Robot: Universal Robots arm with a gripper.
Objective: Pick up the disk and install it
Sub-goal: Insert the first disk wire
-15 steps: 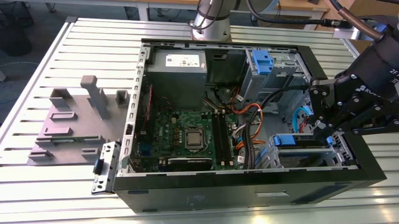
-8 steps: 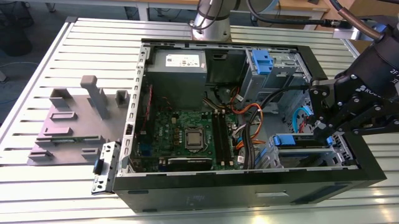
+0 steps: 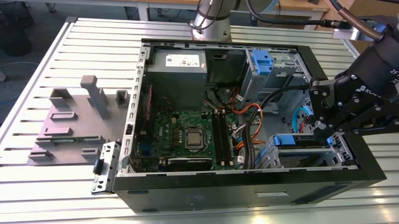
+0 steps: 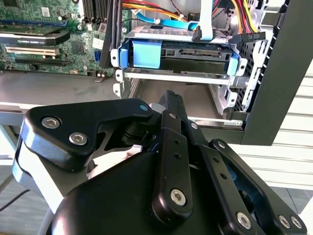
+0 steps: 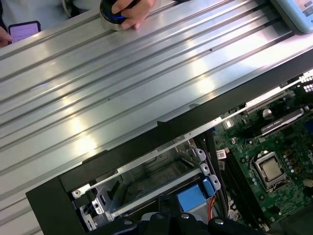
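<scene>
Disk: seated in the drive cage of the open computer case, blue carrier handle facing the claw.
Claw: just beyond the disk, apart from it, fingers together, holding nothing.

table: ribbed aluminium slats, bright glare patches in first wrist view
floor: dark grey, 10 o'clock of exterior view
cable: thin, on floor at 9 o'clock edge
furniture: pale wooden bench at 12 o'clock, cardboard box at 1 o'clock
fixture: grey moulded block on table, 9 o'clock
light: diffuse overhead, soft shadows
</scene>
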